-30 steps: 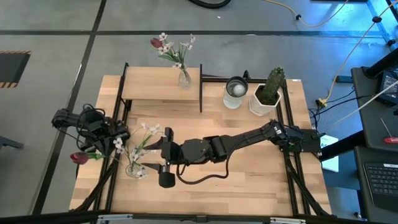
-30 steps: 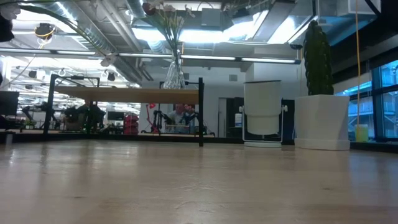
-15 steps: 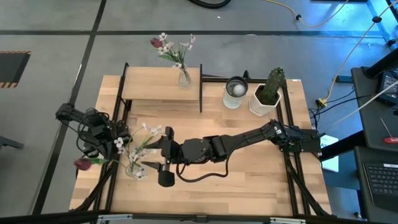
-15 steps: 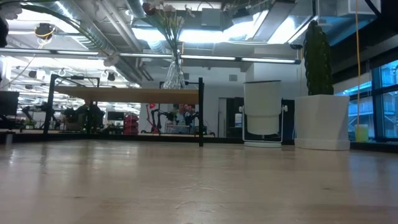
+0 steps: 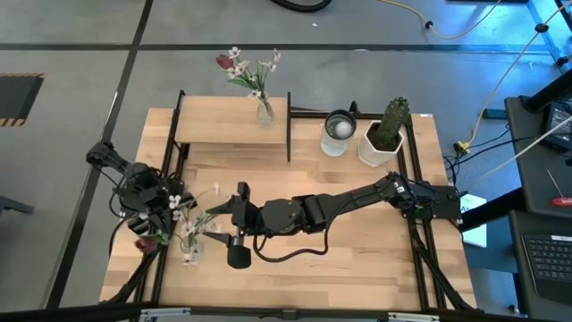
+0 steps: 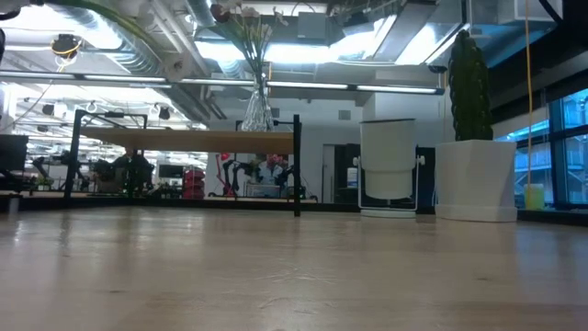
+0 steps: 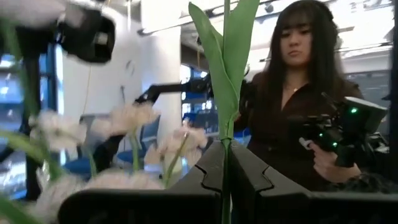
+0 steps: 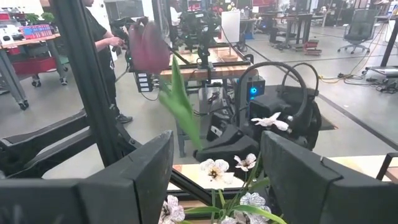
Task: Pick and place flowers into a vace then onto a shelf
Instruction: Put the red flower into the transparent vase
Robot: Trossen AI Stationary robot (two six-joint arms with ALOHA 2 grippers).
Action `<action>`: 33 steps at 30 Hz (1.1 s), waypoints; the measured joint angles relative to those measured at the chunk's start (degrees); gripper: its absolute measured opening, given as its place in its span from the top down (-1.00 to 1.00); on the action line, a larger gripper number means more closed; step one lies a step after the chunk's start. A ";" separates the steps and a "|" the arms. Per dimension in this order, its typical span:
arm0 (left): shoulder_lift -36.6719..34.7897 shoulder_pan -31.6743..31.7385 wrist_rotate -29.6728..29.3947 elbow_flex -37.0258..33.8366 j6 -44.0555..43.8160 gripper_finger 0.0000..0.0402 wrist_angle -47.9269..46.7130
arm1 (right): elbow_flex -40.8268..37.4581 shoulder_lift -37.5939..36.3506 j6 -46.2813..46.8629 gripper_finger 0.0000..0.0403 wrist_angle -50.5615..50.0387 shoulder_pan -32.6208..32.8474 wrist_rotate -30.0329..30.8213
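High view: the left hand (image 5: 154,217) pinches a dark red tulip (image 5: 144,242) over the table's (image 5: 357,268) left edge, beside a glass vase (image 5: 190,250) of white blossoms (image 5: 185,204). The right hand (image 5: 214,224) spreads its fingers to the right of that vase. The shelf (image 5: 223,125) carries another filled vase (image 5: 265,111).

Low view: the shelf (image 6: 184,140) stands far back.

Left wrist view: fingers (image 7: 205,180) clamp a thin green stem (image 7: 225,155).

Right wrist view: the tulip head (image 8: 148,46) tilts above white blossoms (image 8: 214,167).

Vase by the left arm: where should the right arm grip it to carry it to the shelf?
Grip the vase low on its glass body, level, from the right gripper's side. White flowers spread above its mouth and the left gripper holds a tulip beside them, so coming from above looks blocked.
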 joint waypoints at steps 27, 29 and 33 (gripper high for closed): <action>0.02 -10.91 -12.99 0.00 5.84 0.98 -19.37 | 0.00 -0.02 2.86 -0.21 0.00 -0.39 -0.03; 0.07 -11.24 -13.78 0.00 5.76 0.98 -20.26 | 0.00 -0.02 2.89 -0.21 0.00 -0.38 -0.04; 0.42 -11.75 -13.95 0.00 5.69 0.96 -20.26 | 0.00 -0.02 2.84 -0.21 0.00 -0.37 -0.04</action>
